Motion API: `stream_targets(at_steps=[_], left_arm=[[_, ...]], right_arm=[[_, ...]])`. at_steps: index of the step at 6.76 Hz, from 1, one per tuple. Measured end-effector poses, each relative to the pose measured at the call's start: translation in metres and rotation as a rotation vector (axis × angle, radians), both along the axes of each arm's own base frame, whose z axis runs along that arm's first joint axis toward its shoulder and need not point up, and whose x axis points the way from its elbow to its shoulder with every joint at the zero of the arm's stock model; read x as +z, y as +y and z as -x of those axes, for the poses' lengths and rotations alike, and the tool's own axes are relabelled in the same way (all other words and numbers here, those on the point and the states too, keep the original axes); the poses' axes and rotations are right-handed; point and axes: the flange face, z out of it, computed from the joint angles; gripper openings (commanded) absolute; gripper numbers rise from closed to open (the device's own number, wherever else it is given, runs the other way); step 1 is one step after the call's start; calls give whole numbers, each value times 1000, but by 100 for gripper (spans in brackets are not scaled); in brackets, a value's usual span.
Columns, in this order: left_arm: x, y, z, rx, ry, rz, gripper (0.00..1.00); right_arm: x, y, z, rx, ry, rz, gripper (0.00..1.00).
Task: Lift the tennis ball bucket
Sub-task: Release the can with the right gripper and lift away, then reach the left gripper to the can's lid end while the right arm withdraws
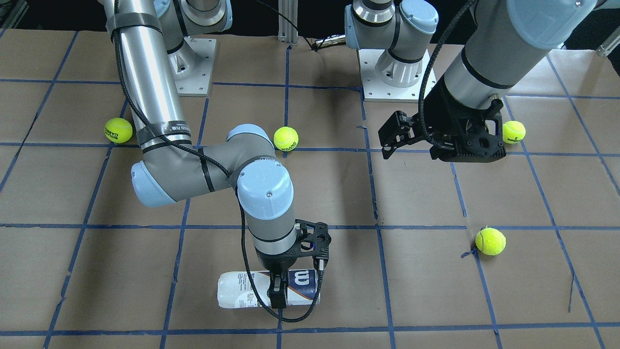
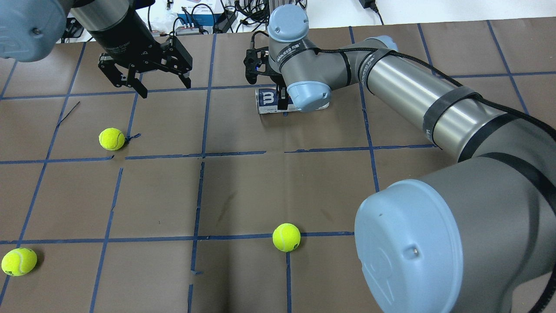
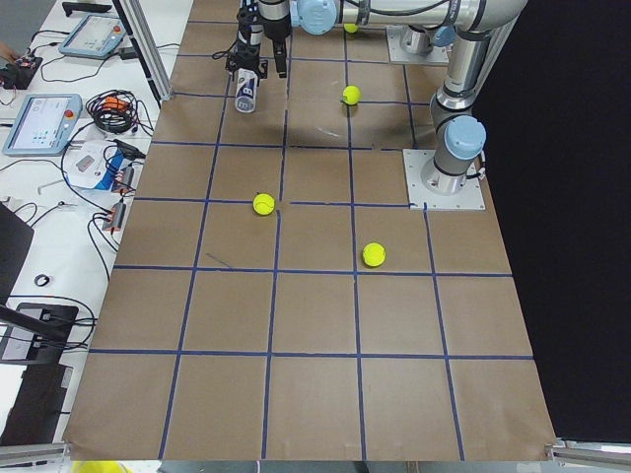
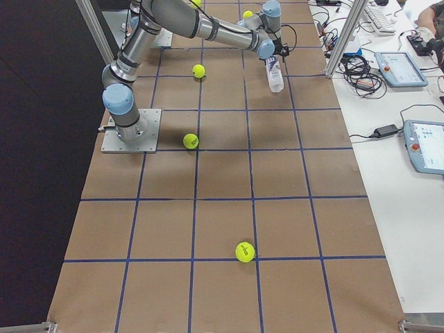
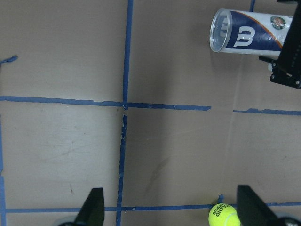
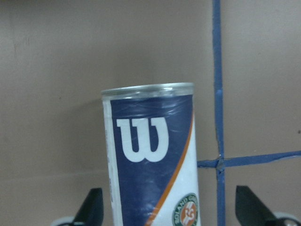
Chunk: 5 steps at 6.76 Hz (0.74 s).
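Observation:
The tennis ball bucket (image 1: 237, 290) is a clear tube with a navy and white "W" label. It lies on its side on the brown paper table, and it also shows in the overhead view (image 2: 266, 99) and the left wrist view (image 5: 244, 36). My right gripper (image 1: 278, 286) is down over its labelled end, open. In the right wrist view the bucket (image 6: 150, 165) lies between the spread fingers (image 6: 94, 209), nearer the left one. My left gripper (image 1: 392, 140) is open and empty, held above the table well away from the bucket.
Several yellow-green tennis balls lie loose on the table: one (image 1: 490, 241) near the left arm's side, one (image 1: 514, 132) behind the left gripper, one (image 1: 286, 138) and one (image 1: 118, 130) near the right arm. Blue tape lines grid the table.

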Motion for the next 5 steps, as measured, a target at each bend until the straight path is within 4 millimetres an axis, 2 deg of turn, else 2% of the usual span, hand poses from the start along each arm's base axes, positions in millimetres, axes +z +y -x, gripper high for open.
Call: stream_targets(at_steps=[1,2,3,5], left_arm=[[-19,-16,3,2,40,-7,100],[-43,-41,8,3,94,18,100],[-69,-66,11,0,143,50,100],[-117,-100,23,-4,275,71,100]], right_arm=[[35,2,7,-14,-13,42,100],[72,4,22,-62,-31,77,100],[107,5,52,-166,-57,75,100],[155,13,142,-485,-95,-59,100]])
